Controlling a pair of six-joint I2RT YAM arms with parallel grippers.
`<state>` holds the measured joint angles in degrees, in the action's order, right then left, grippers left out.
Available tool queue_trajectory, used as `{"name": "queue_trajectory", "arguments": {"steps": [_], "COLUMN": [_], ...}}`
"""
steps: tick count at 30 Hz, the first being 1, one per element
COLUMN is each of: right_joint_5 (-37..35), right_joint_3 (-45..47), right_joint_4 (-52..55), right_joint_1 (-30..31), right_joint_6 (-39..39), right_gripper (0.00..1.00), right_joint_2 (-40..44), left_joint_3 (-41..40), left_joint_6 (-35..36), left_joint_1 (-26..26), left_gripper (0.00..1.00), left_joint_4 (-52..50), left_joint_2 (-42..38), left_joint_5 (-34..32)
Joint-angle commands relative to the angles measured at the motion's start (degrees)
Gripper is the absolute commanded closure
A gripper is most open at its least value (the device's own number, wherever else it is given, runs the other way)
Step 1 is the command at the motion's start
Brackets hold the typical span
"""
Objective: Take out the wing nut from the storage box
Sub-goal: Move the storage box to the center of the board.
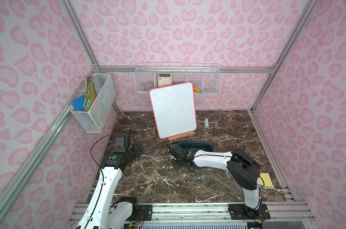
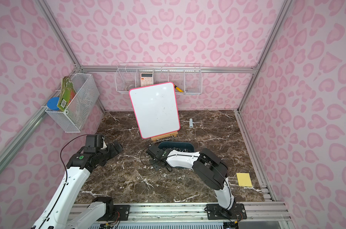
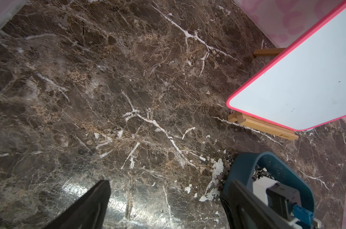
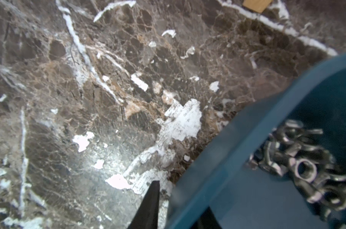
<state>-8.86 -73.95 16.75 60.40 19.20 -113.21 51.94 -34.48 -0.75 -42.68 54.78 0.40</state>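
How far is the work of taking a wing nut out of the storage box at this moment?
Done: nothing yet; no wing nut shows on the table. In hand: the right gripper is at the storage box, one finger outside its wall, the other apparently inside, no nut seen between them. The wing nuts lie heaped inside. The left gripper hangs open, empty. Left: grip one nut, lift it out.

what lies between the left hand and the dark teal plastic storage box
bare brown marble tabletop from left hand to storage box, in left wrist view
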Motion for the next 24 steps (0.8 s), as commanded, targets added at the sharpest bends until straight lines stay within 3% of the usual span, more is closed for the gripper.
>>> {"name": "queue_trajectory", "arguments": {"steps": [1,7,14,19,24], "right_joint_5": [-0.7,-0.8,2.0,4.5,9.6], "right_joint_3": [1.1,-0.2,-1.4,1.6,5.9], "right_joint_4": [1.3,1.5,2.1,0.8,-1.6], "right_joint_1": [0.0,-0.1,-3.8,-8.5,-14.0], "right_joint_6": [-1.9,-0.4,4.2,7.3,10.7], "right_gripper": [0.69,0.47,0.37,0.38,0.53], "right_joint_2": [0.6,2.1,6.7,12.1,14.2], "left_joint_3": [0.0,0.2,0.6,0.9,1.5], "left_joint_6": [-0.2,-0.6,-0.9,-1.2,-3.3], "left_joint_1": [0.0,0.0,0.0,-0.1,-1.2], "left_gripper": [0.03,0.02,0.01,0.01,0.01], "left_joint_4": [-0.1,0.4,0.9,1.5,1.9], "left_joint_2": [0.2,0.8,1.7,3.0,5.3], "left_joint_5": [0.0,0.4,2.2,3.3,5.0]}}
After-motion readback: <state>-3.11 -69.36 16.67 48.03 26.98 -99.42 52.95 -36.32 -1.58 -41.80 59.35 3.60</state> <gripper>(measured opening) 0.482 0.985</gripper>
